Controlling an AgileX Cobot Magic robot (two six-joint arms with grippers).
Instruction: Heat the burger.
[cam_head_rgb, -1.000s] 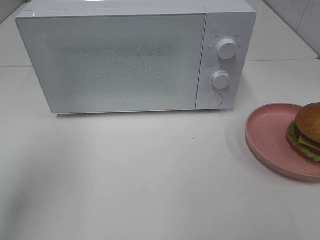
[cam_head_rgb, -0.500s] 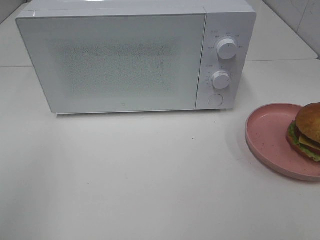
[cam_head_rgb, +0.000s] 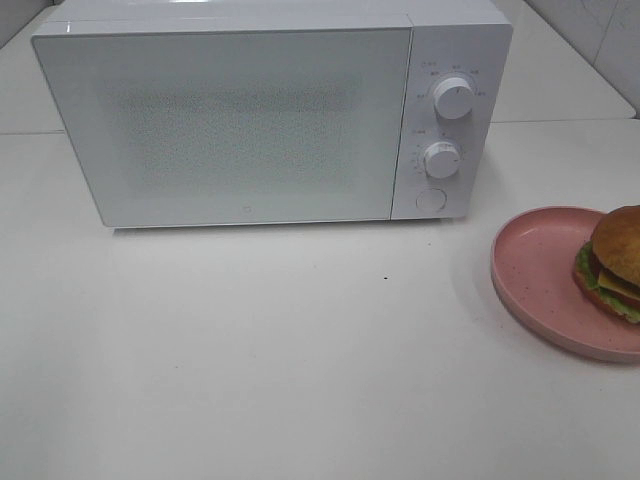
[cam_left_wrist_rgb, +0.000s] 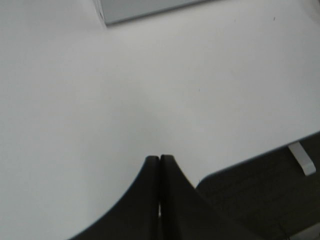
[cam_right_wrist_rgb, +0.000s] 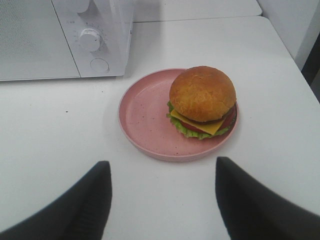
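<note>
Burger with a golden-brown domed bun, green lettuce and yellow cheese (cam_right_wrist_rgb: 202, 101) sits on the right part of a pink speckled round plate (cam_right_wrist_rgb: 145, 112), at the table's right side. Going left to right: the left gripper (cam_left_wrist_rgb: 160, 159) is clenched, its black fingers pressed together over the bare white tabletop (cam_head_rgb: 300, 360); the white microwave (cam_head_rgb: 270, 110) stands far, door closed; the right gripper (cam_right_wrist_rgb: 162, 172) is spread wide, empty — near the plate.

Glossy white microwave (cam_head_rgb: 250, 120) with smooth plastic-looking knobs; matt speckled pink plate (cam_right_wrist_rgb: 145, 120); burger (cam_right_wrist_rgb: 202, 100) bun shiny, crackled; surface (cam_head_rgb: 300, 370) smooth, matt white.
</note>
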